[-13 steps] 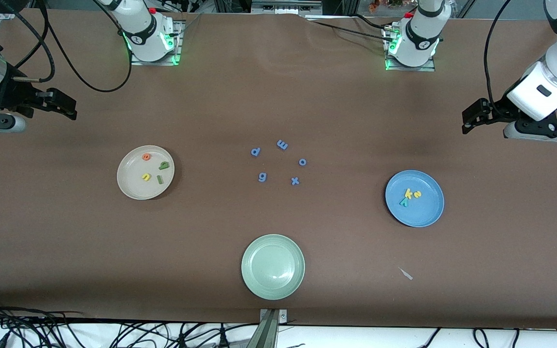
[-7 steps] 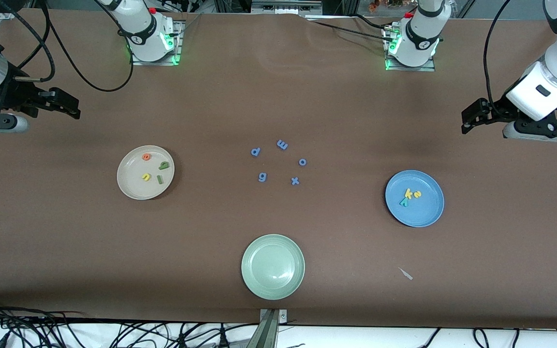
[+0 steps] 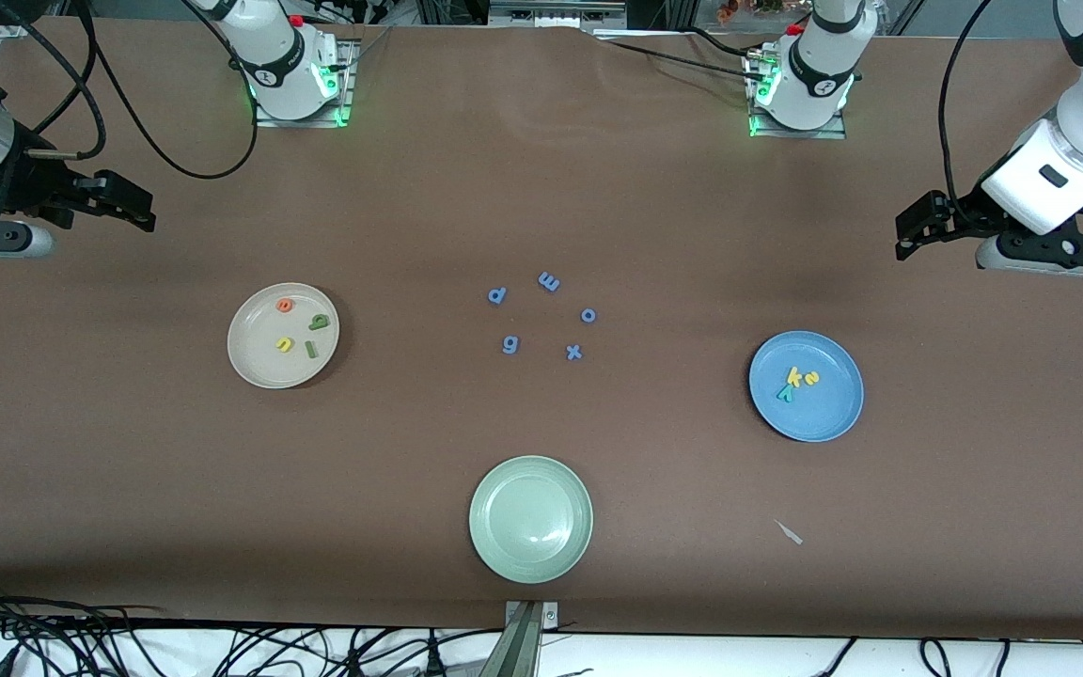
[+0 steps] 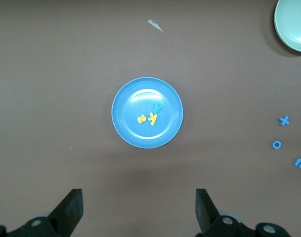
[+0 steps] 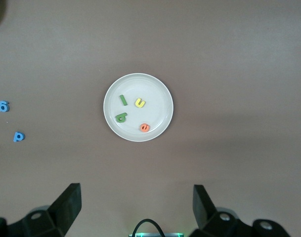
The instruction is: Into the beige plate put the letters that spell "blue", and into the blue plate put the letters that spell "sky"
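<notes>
The beige plate (image 3: pixel 255 362) (image 5: pixel 155 94) lies toward the right arm's end and holds an orange e (image 3: pixel 285 305), a green b (image 3: pixel 319 322), a yellow u (image 3: pixel 284 345) and a green l (image 3: pixel 311 351). Toward the left arm's end, the blue plate (image 3: pixel 828 414) (image 4: pixel 140 136) holds a yellow s (image 3: pixel 811 379), a yellow k (image 3: pixel 793 377) and a teal y (image 3: pixel 785 394). My right gripper (image 3: pixel 142 212) (image 5: pixel 136 205) hangs open and empty over bare table at its own end. My left gripper (image 3: pixel 908 235) (image 4: pixel 139 207) does the same at its end.
Several periwinkle-blue letters, among them a p (image 3: pixel 496 295), an m (image 3: pixel 549 281) and an x (image 3: pixel 574 353), lie on the table's middle. A pale green plate (image 3: pixel 530 470) sits nearest the front camera. A small pale scrap (image 3: pixel 790 532) lies near the blue plate.
Both grippers have barely moved. The plates and letters have not moved.
</notes>
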